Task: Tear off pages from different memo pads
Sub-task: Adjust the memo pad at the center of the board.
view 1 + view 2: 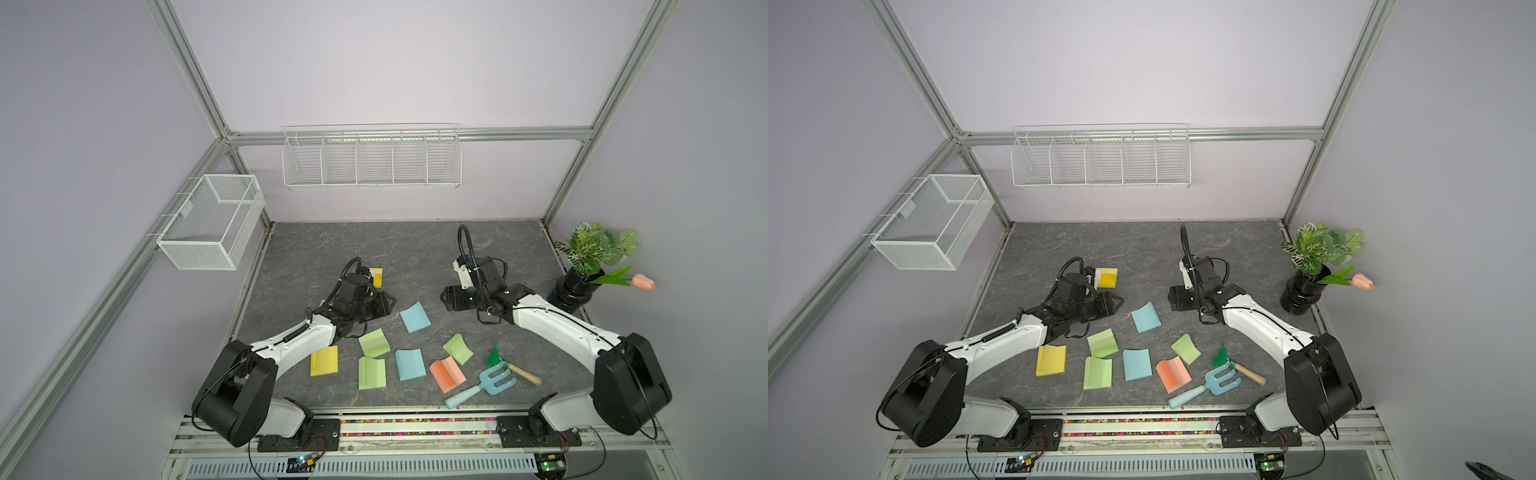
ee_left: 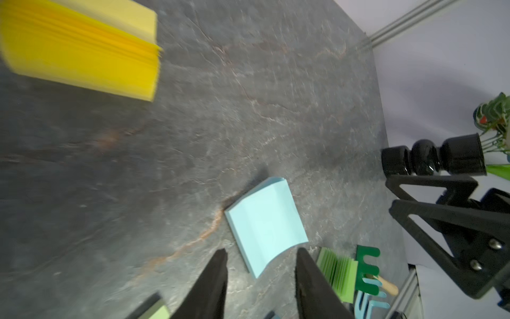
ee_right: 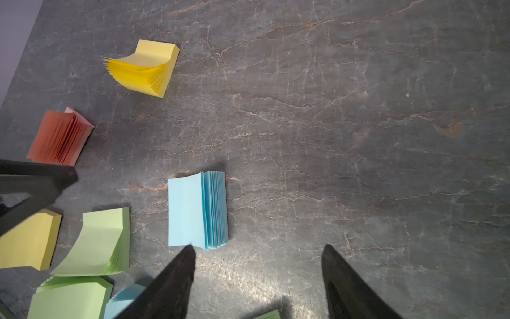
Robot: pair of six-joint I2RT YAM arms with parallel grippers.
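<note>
Left wrist view: left tool [image 2: 261, 249] spread, nothing between its jaws. The blue memo pad [image 2: 265, 223] lies flat on the desk [image 2: 193, 124] just ahead of the tips, its free edge curling up. Right tool [image 3: 258, 245] is also spread and empty, with the pad ahead but off-centre. Left arm probably nearer.

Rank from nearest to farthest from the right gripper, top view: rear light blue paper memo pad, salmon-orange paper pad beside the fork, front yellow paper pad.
1. Rear light blue memo pad: mid-table, just beside the right gripper.
2. Salmon-orange pad: front, beside the fork.
3. Front yellow pad: far over at front left.
</note>
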